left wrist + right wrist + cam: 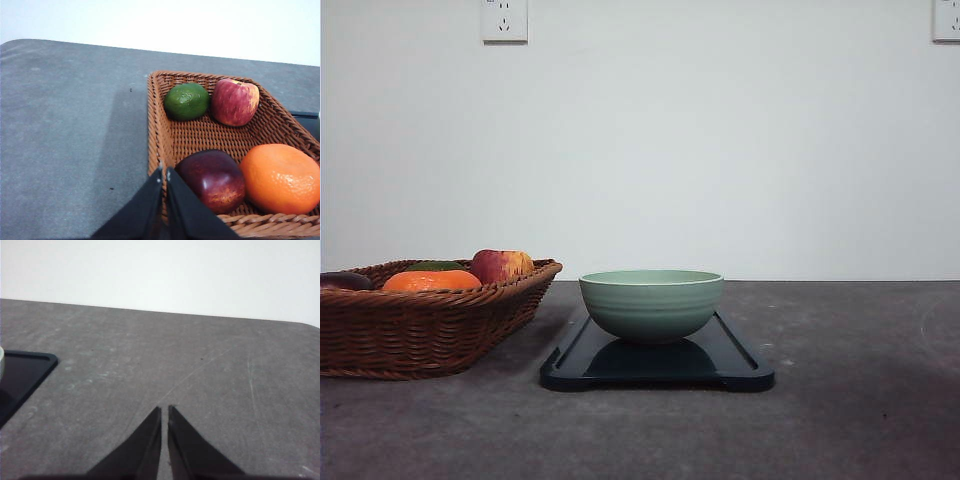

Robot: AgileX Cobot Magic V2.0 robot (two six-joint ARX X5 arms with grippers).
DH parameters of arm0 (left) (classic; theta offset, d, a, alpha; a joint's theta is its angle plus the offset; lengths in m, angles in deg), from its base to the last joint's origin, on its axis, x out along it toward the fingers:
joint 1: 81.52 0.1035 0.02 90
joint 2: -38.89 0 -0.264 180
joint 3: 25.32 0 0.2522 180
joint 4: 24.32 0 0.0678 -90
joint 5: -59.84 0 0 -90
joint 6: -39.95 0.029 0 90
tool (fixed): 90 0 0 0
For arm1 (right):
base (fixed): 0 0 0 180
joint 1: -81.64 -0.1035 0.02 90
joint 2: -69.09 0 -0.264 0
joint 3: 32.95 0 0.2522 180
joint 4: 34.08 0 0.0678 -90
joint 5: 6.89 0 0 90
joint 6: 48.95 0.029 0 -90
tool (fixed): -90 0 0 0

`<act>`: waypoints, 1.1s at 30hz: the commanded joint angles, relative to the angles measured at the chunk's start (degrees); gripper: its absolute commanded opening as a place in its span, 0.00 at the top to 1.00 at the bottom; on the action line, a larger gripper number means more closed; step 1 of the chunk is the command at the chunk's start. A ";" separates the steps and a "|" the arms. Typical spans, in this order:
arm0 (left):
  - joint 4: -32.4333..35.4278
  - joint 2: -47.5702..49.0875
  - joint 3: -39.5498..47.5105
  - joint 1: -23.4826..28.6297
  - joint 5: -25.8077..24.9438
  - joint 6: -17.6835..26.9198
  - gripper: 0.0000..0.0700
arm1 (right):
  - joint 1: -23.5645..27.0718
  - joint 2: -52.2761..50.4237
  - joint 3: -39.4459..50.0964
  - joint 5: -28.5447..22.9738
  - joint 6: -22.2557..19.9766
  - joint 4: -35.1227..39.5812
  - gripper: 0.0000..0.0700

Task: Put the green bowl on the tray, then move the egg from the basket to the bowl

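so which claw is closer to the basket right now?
Left. The left claw, shut, sits right at the basket rim beside the dark red fruit. The right claw, shut, is over bare table, past the tray.

Colours on a grey table

Pale sage-green bowl (651, 303) with faint ridged bands, centre frame; navy-black tray (740, 368) beneath; brown woven basket (420, 330), lower left, holding orange, green, red and dark purple fruit.

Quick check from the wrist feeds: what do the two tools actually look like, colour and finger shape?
Both look alike. The left tool and right tool each have two matte black fingers, flat-sided and wedge-shaped, broad at the base and tapering to narrow tips. No markings, cables or pads are visible on the parts in frame; the arms themselves cannot be judged.
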 commanded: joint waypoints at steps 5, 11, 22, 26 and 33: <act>-0.45 0.04 1.05 0.00 -0.28 -0.11 1.00 | 0.04 0.07 0.26 -0.04 0.63 0.70 0.98; -0.45 0.04 1.05 0.00 -0.28 -0.11 1.00 | 0.04 0.07 0.26 -0.04 0.63 0.70 0.98; -0.46 0.04 1.05 0.00 -0.28 -0.11 1.00 | 0.04 0.07 0.26 -0.04 0.63 0.70 0.98; -0.45 0.04 1.05 0.00 -0.28 -0.11 1.00 | 0.04 0.07 0.26 -0.04 0.63 0.70 0.98; -0.44 0.04 1.05 0.00 -0.28 -0.11 1.00 | 0.04 0.07 0.26 -0.04 0.63 0.70 0.98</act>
